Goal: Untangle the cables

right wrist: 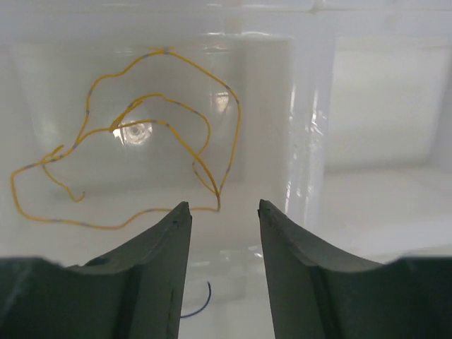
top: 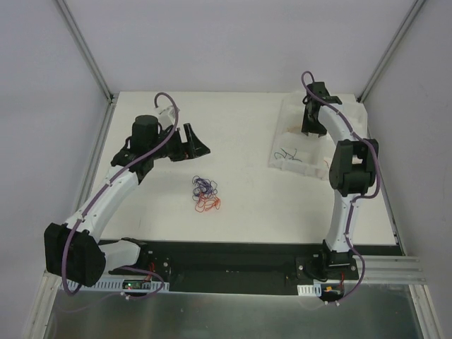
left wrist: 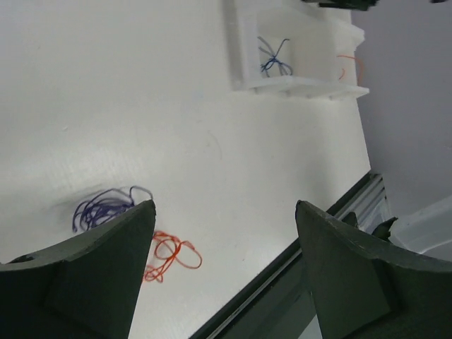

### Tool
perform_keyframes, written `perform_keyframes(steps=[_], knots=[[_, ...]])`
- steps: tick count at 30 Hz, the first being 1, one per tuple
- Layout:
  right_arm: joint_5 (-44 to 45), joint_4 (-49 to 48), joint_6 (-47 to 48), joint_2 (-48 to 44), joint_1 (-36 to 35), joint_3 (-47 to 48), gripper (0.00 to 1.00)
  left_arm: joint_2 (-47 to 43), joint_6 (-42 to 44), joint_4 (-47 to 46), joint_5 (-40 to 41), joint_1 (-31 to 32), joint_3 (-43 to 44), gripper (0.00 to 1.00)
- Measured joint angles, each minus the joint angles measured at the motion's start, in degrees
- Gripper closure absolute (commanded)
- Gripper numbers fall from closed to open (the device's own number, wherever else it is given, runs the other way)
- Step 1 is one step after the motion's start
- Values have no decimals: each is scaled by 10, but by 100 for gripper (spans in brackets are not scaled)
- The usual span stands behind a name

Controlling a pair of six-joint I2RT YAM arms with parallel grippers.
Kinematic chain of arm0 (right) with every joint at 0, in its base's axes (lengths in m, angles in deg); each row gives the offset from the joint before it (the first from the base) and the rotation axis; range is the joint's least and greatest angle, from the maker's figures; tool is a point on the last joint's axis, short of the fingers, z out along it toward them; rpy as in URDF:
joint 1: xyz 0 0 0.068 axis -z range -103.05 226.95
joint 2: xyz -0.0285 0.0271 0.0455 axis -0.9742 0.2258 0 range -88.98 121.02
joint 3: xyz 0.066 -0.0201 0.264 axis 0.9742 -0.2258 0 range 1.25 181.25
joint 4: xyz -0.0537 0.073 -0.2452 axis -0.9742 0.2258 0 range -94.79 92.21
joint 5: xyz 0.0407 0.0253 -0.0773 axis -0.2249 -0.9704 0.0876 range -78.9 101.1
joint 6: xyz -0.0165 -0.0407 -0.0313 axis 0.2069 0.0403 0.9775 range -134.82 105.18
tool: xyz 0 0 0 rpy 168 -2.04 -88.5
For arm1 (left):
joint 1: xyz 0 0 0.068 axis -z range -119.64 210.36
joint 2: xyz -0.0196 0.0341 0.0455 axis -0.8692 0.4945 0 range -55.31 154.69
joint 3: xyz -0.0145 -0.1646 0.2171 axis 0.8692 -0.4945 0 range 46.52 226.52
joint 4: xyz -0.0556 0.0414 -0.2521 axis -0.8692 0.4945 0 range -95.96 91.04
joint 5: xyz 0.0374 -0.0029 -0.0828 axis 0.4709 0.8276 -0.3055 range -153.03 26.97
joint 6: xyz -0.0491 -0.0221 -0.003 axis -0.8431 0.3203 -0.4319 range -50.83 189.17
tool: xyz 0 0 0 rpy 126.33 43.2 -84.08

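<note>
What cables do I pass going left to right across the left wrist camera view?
purple cables → red-orange cable → blue cable in the tray → orange cable at the tray's right end

Purple-blue cables (left wrist: 106, 206) partly behind left pincer (left wrist: 224, 208) (orange cables (left wrist: 175, 253) too)
</note>
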Motion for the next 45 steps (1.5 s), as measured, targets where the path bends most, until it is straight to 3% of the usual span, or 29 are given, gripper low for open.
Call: perform_keyframes(steps=[7,10,15,19,24,30,33,36,40,45], knots=[[13,9,6,-159,-15,-68,25,-18,3,58,18,-61,-67,22],[9,-19,9,-278,-53,-164,23,-18,11,77,16,-71,-89,22],[-106,-134,-9,-426,-200,-356,23,-7,29,84,1,-70,-96,30],[-204,-243,-78,-417,-325,-469,23,34,34,81,-14,-68,-96,27],[-253,-345,-150,-329,-441,-499,35,100,40,81,-14,-60,-97,27],[-253,-387,-186,-275,-489,-493,40,185,39,81,-19,-50,-93,32],[-230,-387,-188,-274,-504,-493,56,212,38,81,-27,-40,-80,36],[-202,-380,-187,-274,-518,-493,70,226,37,78,-29,-33,-67,44],[-176,-371,-187,-275,-527,-493,98,240,36,66,-32,-31,-64,62],[-138,-347,-180,-283,-527,-498,99,251,38,62,-40,-32,-64,92]])
